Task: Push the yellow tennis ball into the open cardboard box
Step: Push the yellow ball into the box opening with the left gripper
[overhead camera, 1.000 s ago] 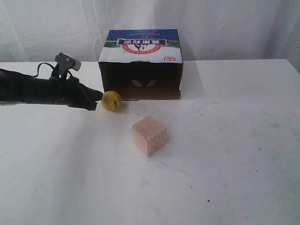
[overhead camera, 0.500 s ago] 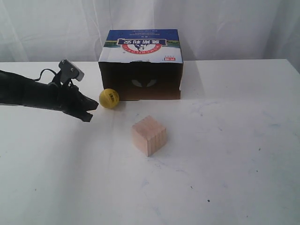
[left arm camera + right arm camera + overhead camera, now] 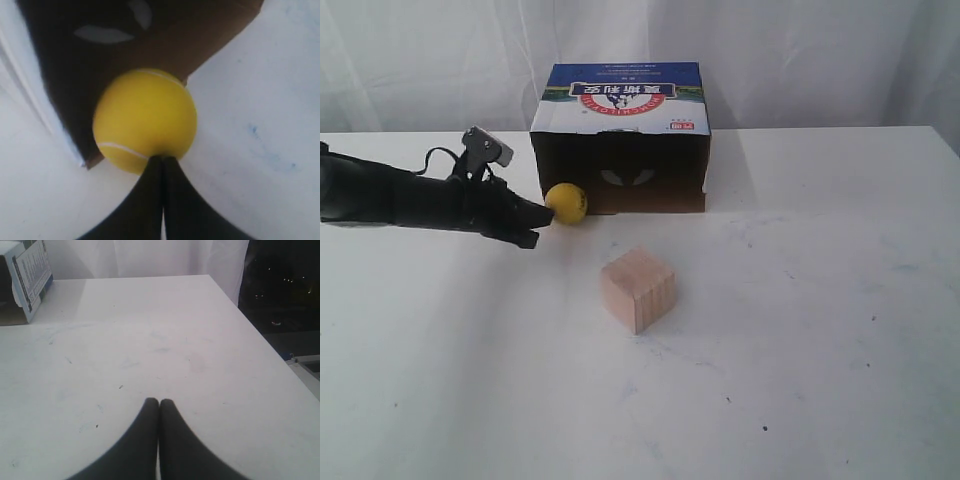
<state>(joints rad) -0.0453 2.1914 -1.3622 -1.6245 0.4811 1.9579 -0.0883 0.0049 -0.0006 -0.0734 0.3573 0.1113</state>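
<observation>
1. Left gripper (image 3: 534,221): jaws pressed together, nothing between them. Its tip touches the yellow tennis ball (image 3: 566,203).
2. The ball rests on the table (image 3: 800,330) at the open cardboard box (image 3: 620,110), against the left edge of the opening in the exterior view.
3. Right gripper (image 3: 159,403): fingers closed and empty, well apart from the box.
4. Wooden cube (image 3: 638,289): stands clear of the ball.

Surface notes: materials and finish.
Yellow tennis ball (image 3: 145,120) looked matt with a thin pale seam. Open cardboard box (image 3: 620,185) was raw brown card under a printed top. Wooden cube (image 3: 638,289) was pale and unvarnished. Table (image 3: 800,330) was matt white and faintly scuffed. Left gripper (image 3: 162,159) was smooth matt black. Backdrop (image 3: 420,60) was white cloth.
</observation>
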